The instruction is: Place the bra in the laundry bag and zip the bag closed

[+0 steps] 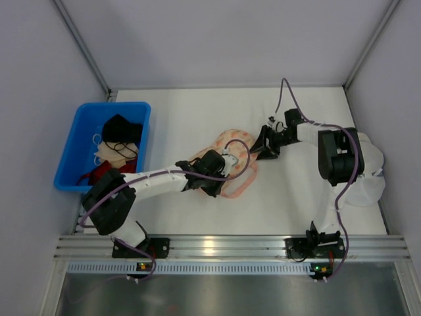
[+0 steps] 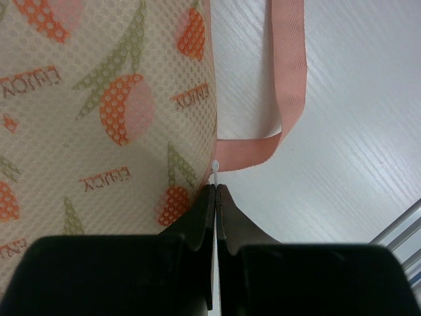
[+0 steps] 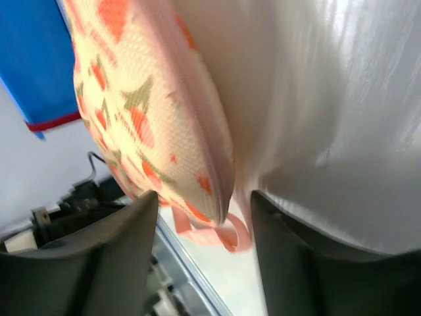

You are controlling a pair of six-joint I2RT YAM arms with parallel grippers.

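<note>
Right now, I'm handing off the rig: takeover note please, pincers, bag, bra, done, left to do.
Left pincer: shut at the laundry bag rim, tiny white tab at its tips; gripped or not, can't tell.
Right pincer: open around the bag's end, not clamped.
Bag on the table between the arms. Bra not visible, possibly inside.
Done: rim looks closed where it shows.
Left: confirm zip fully shut, let go, withdraw.

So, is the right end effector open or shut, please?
Open: the right end effector shows fingers well apart, not pinching the laundry bag.
</note>
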